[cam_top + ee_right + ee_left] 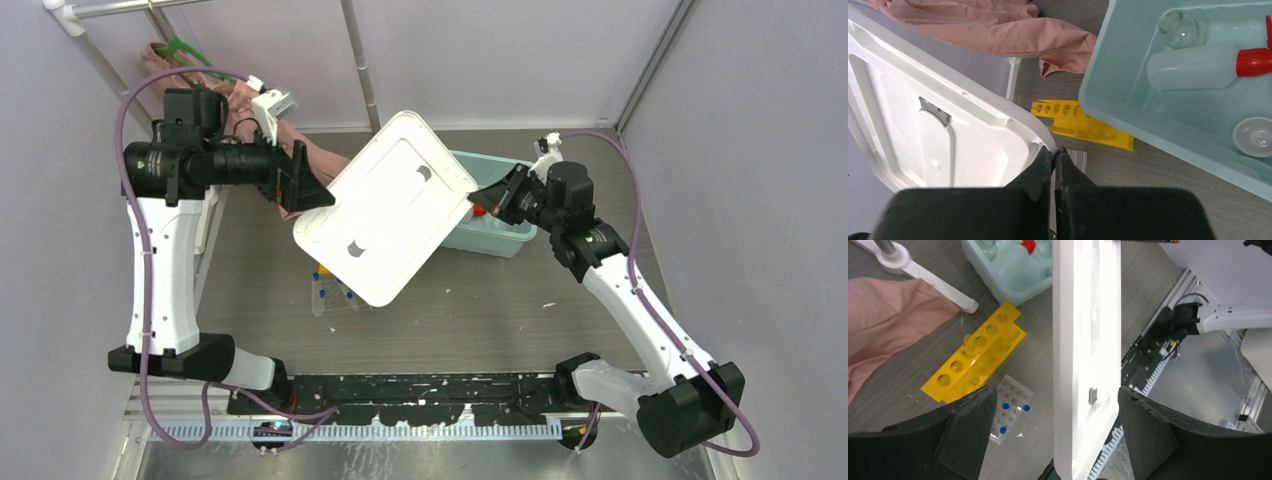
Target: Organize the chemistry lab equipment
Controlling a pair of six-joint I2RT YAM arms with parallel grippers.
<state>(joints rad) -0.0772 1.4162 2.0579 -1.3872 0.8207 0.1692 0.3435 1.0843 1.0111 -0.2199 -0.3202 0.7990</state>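
The grey wood-grain table (600, 300) carries everything. Above its middle hangs a big white rectangular plastic lid (390, 205), tilted. The right gripper (1054, 152) is clamped on the lid's rim, fingers pressed together at the corner that points to 3 o'clock in the top view. The left gripper (1057, 392) straddles the opposite edge at 9 o'clock with its fingers spread wide, a gap showing on each side of the lid.

A pale aqua rectangular plastic bin (500, 238) sits on the table at 3 o'clock from the lid. A pink cloth garment (888, 320) lies bunched at 11 o'clock.

The yellow tube rack (973, 360) lies on the table between cloth and bin. The white squeeze bottle with red nozzle (1193, 67) lies on its side inside the bin, nozzle toward 3 o'clock in the right wrist view.

The clear well tray (1010, 407) rests just beside the rack, at 5 o'clock from it. A clear glass beaker (1180, 30) sits in the bin at 11 o'clock from the bottle, and the tiny white cup (1255, 136) at 5 o'clock. Small clear blue-capped tubes (1005, 405) sit in the well tray.
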